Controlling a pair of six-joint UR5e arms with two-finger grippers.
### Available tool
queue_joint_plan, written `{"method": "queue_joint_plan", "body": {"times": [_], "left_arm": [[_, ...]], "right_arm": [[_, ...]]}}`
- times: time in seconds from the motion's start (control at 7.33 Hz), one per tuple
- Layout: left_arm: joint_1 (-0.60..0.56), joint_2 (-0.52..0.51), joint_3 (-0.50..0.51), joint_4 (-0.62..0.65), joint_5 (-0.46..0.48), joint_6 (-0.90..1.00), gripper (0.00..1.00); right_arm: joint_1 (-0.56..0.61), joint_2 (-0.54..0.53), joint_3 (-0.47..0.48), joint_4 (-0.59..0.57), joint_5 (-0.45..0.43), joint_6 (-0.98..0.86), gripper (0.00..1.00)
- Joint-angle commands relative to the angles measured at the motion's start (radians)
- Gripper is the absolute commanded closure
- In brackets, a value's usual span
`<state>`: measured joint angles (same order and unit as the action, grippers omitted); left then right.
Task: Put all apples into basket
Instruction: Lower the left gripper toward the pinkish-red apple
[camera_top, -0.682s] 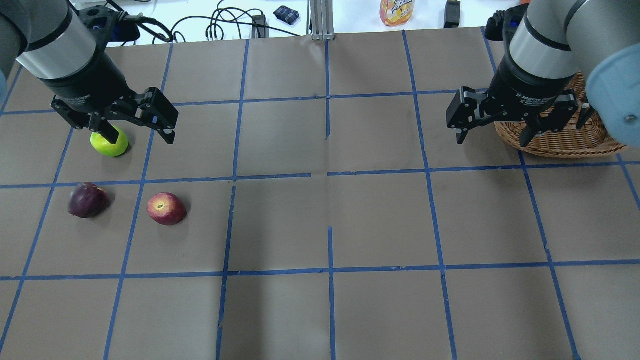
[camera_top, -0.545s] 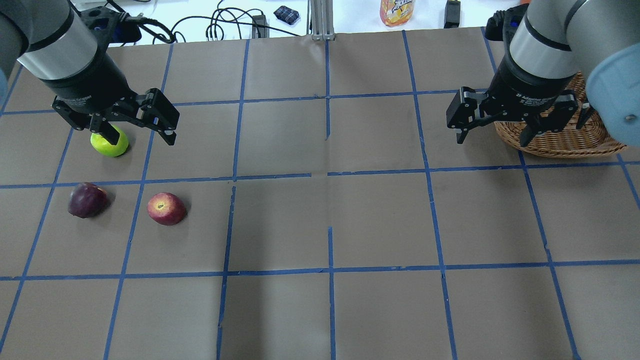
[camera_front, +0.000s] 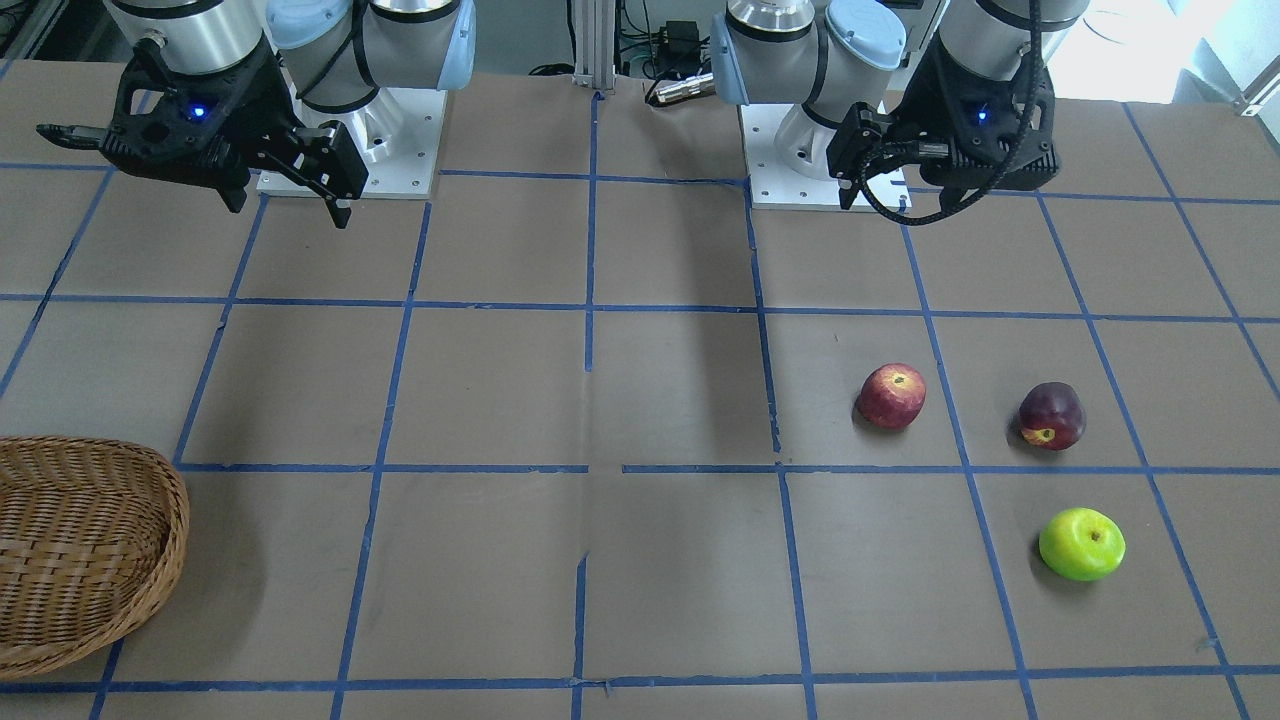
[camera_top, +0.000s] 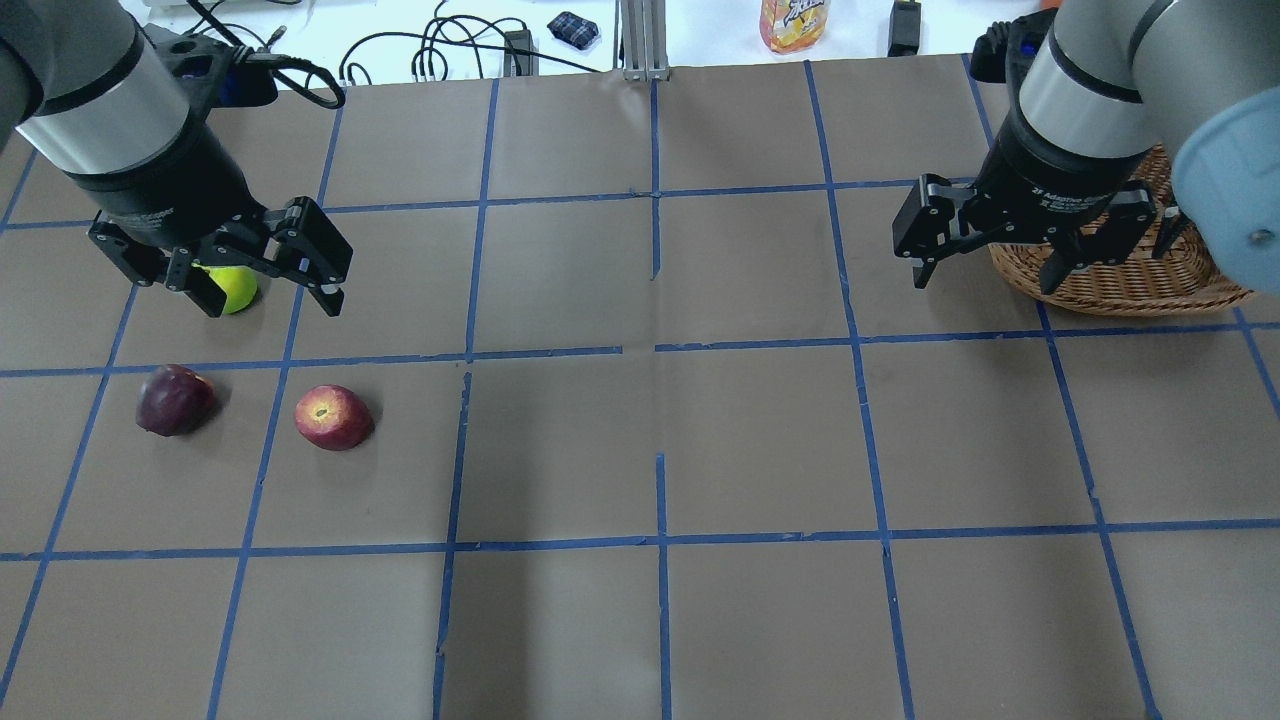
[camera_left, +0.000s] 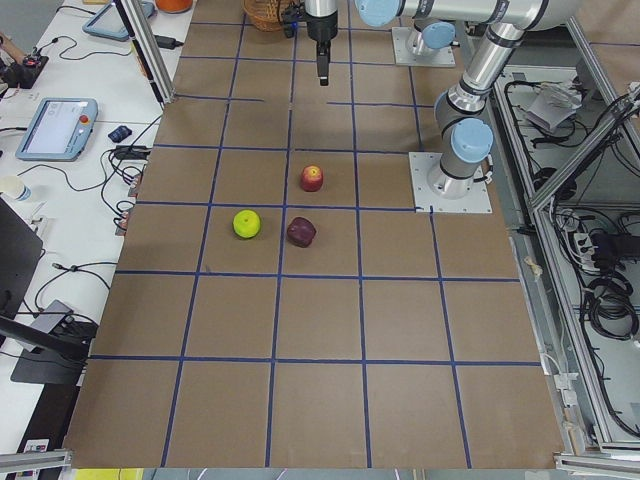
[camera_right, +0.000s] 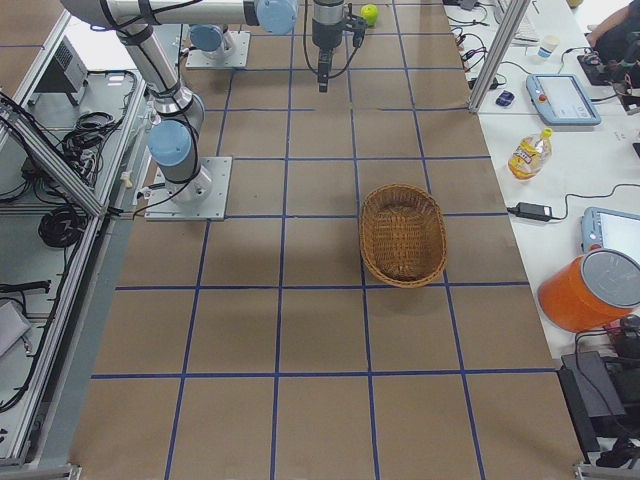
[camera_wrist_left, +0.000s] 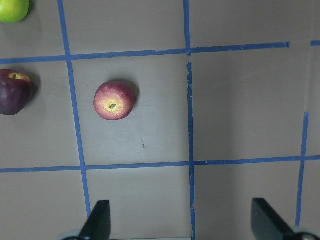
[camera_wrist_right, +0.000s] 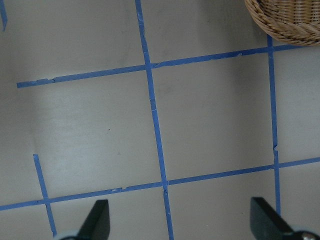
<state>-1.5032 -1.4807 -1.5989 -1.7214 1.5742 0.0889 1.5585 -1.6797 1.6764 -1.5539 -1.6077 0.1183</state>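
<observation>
The left gripper (camera_top: 272, 300) and right gripper (camera_top: 983, 282) both hang wide open, holding nothing. 3 apples lie near the desk's left end: red apple (camera_top: 333, 417), maroon apple (camera_top: 175, 400), green apple (camera_top: 238, 288). The wicker basket (camera_top: 1120, 285) sits near the right end.

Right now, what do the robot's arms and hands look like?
The left arm and right arm are silver-grey tubes with light blue joint caps. The left gripper and right gripper are black, with two chunky fingers each. A black cable loops by the left wrist; white lettering marks the right gripper.
</observation>
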Motion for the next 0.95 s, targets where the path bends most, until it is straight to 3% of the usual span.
{"method": "queue_joint_plan", "body": {"times": [0.0,0.82], "left_arm": [[0.000,-0.009,0.032,-0.001,-0.019,-0.008,0.00],[0.018,-0.015,0.037,-0.007,-0.034,0.008,0.00]], "right_arm": [[0.000,0.000,0.005,0.000,0.000,0.000,0.00],[0.000,-0.003,0.042,-0.002,0.000,0.001,0.00]]}}
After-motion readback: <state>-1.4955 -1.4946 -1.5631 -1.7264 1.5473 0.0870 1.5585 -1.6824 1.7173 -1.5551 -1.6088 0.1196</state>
